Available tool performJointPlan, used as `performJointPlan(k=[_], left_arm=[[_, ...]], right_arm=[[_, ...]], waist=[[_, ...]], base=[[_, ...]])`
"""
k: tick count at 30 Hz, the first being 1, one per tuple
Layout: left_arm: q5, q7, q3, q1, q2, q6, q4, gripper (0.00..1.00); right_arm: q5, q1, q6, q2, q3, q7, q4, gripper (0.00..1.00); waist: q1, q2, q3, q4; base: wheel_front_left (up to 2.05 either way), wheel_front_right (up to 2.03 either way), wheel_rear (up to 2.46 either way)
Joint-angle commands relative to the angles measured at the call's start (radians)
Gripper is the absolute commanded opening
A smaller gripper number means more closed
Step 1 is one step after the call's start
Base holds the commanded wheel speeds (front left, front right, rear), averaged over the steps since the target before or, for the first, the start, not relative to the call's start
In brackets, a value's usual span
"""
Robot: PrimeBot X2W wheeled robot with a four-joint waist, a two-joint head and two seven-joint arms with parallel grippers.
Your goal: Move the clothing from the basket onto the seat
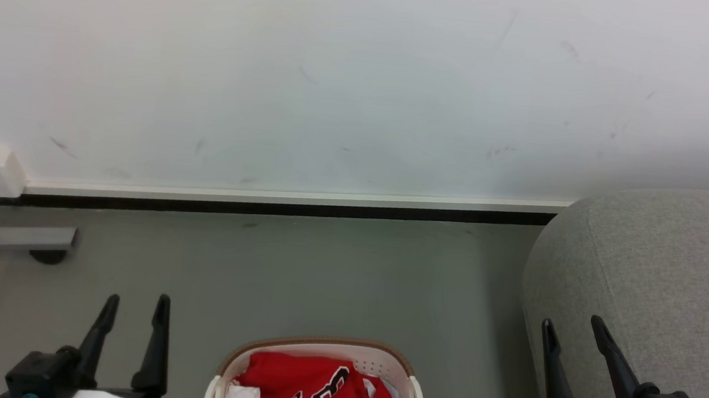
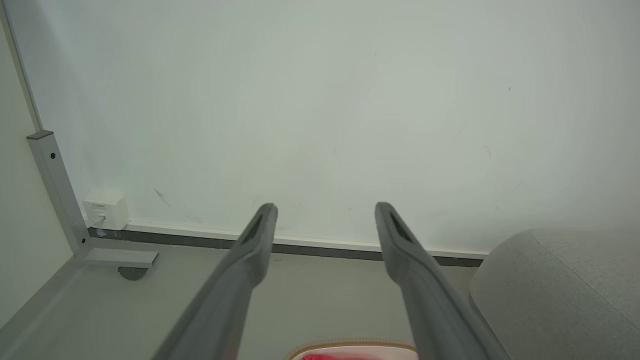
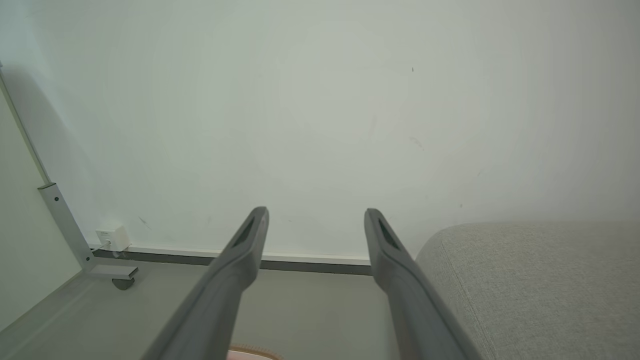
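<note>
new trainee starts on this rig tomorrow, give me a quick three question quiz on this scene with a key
1. True or false: the clothing lies inside the basket.
2. In the head view, on which side of the basket does the seat stand? A: the robot's left. B: the robot's right. C: underneath it.
3. Fill the gap: the left gripper and the right gripper are both ___, holding nothing.
Key: 1 true; 2 B; 3 open.
</note>
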Motion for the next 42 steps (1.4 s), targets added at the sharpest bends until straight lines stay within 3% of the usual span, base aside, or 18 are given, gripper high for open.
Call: performJointPlan(k=[1, 21, 42], left_arm=[[0.02, -0.011, 0.003, 0.008, 0.001, -0.005, -0.002, 1.0], [0.141, -0.044, 0.02, 0.007, -0.011, -0.018, 0.011, 1.0], [0.105, -0.043, 0.025, -0.008, -0.017, -0.025, 0.054, 1.0]], right_arm=[[-0.021, 0.001, -0.002, -0.008, 0.001, -0.009, -0.002, 1.0], [-0.12, -0.004, -0.002, -0.008, 0.013, -0.044, -0.008, 1.0], [-0.083, -0.019, -0.002, -0.008, 0.019, -0.044, 0.013, 1.0]], waist=[[0.0, 0.0, 0.0, 0.001], [0.0, 0.0, -0.004, 0.013], [0.0, 0.0, -0.008, 0.027]], base=[[0.0, 0.0, 0.0], [0.0, 0.0, 0.0], [0.0, 0.0, 0.0]])
